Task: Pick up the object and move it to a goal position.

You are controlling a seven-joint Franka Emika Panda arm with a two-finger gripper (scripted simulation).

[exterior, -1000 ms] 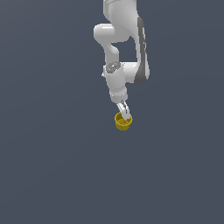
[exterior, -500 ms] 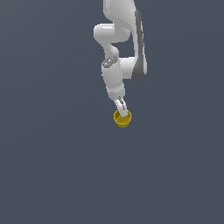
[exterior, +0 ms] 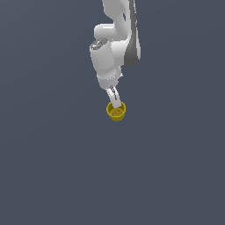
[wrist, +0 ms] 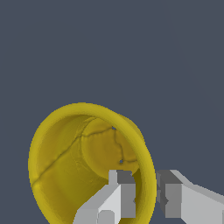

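The object, a small mustard-yellow cup (exterior: pixel 116 112), hangs from my gripper (exterior: pixel 115 103) below the white arm in the exterior view. In the wrist view the cup (wrist: pixel 65 162) shows its open mouth and inner base, tilted toward the camera. My gripper (wrist: pixel 146 197) is shut on the cup's rim: one finger (wrist: pixel 120 194) sits inside the mouth, the other finger (wrist: pixel 175 197) outside the wall. No goal marker is in view.
A plain dark grey-blue surface (exterior: pixel 57 176) fills the background on all sides. The white arm (exterior: pixel 114 48) reaches down from the top of the exterior view.
The arm has swung slightly toward the exterior view's left and the wrist has turned. The cup, still held, has shifted a little with it.
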